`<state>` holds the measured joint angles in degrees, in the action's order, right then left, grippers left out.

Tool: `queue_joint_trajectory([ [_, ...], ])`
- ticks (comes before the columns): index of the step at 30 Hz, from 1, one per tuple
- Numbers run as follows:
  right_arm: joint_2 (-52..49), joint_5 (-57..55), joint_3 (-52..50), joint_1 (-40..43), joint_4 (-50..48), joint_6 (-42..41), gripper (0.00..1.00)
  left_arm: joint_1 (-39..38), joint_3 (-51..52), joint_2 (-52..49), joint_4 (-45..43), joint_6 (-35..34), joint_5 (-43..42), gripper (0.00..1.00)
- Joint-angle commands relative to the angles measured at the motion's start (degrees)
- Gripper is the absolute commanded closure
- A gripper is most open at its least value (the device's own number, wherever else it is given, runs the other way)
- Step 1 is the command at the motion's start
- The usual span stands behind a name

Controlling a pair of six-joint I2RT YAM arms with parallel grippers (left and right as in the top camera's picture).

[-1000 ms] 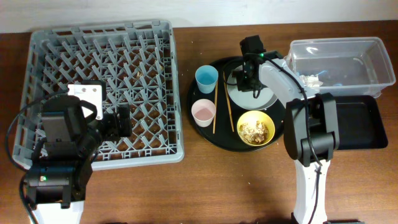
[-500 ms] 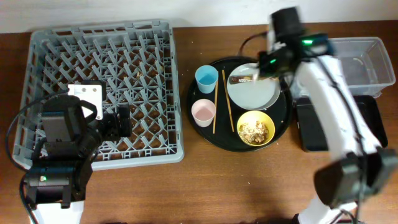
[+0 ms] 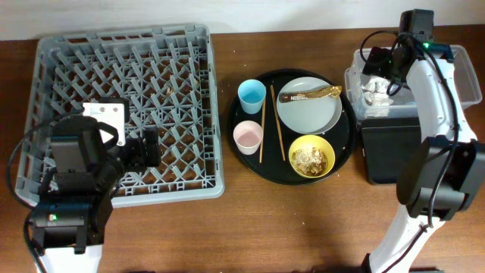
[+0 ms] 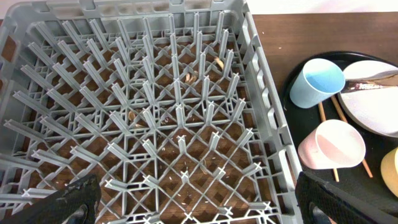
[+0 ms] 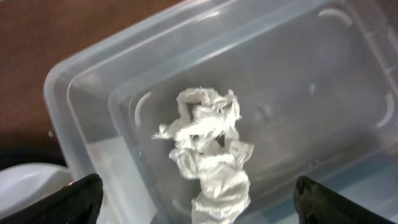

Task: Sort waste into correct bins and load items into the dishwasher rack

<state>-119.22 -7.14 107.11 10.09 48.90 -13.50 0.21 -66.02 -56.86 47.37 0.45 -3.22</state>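
nearest, the left gripper (image 4: 199, 208) hovers over the near part of the large square grey plastic dishwasher rack (image 3: 151, 83). its fingers are spread wide with nothing between them, and the rack holds no dishes yet. to the right, on the brown wooden table (image 3: 303, 227), sits the large round black tray (image 3: 282, 170). on its near side is the small yellow bowl (image 3: 330, 155) with brownish crumbly food scraps (image 3: 307, 158) inside. then come the pale pink cup (image 3: 248, 137), the thin wooden chopsticks (image 3: 264, 133) lying lengthways, and the pale grey round plate (image 3: 307, 115) with the brown-gold wrapper (image 3: 311, 94) across its far edge. the light blue cup (image 3: 251, 95) stands furthest back. right of that tray is the shallow black rectangular tray (image 3: 383, 152), and beyond it the clear rectangular plastic tub (image 5: 292, 68), where the crumpled white tissue paper (image 5: 208, 146) lies. the right gripper (image 5: 198, 200) hangs above it, fingers far apart, gripping nothing.

the wrapper looks the likely next pick. it is probably thin, very light and crinkly, and apt to slide on the smooth plate. i would pinch its crumpled gold end, which seems to stand off the plate, rather than the flat brown strip.
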Motion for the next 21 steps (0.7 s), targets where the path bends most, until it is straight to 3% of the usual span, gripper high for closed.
queue_joint_trajectory([
  [1, 3.54, 2.93, 4.22, -0.04, 4.96, -0.63, 0.02, 0.35, -0.79, 0.07, -0.11, 0.90, -0.44, 0.00],
  [5, 6.97, 9.35, 8.85, -2.97, 11.63, -0.76, 0.02, 0.35, -0.79, 0.07, -0.11, 0.90, -0.44, 0.00],
  [10, 7.30, 13.99, 7.87, -9.92, 9.73, -5.14, 0.01, 0.35, -0.79, 0.07, -0.09, 0.90, -0.44, 0.00],
  [13, 5.75, 6.05, 7.43, -13.31, 8.74, -17.40, 0.08, 0.35, -0.79, 0.07, -0.11, 0.90, -0.44, 0.00],
  [16, 1.79, -1.07, 7.43, -16.22, 8.68, -26.67, 0.09, 0.35, -0.79, 0.07, -0.11, 0.90, -0.44, 0.00],
  [21, -5.70, -3.89, 7.43, -18.45, 7.13, -30.53, 0.13, 0.35, -0.79, 0.07, -0.11, 0.90, -0.44, 0.00],
])
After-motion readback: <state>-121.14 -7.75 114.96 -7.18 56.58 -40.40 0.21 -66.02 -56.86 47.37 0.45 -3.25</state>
